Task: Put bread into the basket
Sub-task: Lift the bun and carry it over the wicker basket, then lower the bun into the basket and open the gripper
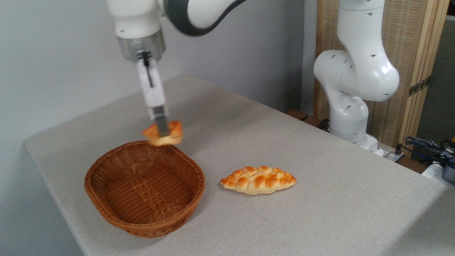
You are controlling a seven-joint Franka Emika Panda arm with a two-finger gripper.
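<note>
Single fixed view — raised, angled down, near table (320, 199)

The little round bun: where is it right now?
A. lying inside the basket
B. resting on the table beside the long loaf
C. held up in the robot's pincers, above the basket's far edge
C: the gripper clamps the bun above the basket, which holds nothing.

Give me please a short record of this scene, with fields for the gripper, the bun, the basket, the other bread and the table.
gripper: shut on the bun, pointing down
bun: held in the air at the basket's far rim
basket: on the table, nothing inside
braided loaf: lying on the table right of the basket, apart from it
table: covered with grey cloth
</note>
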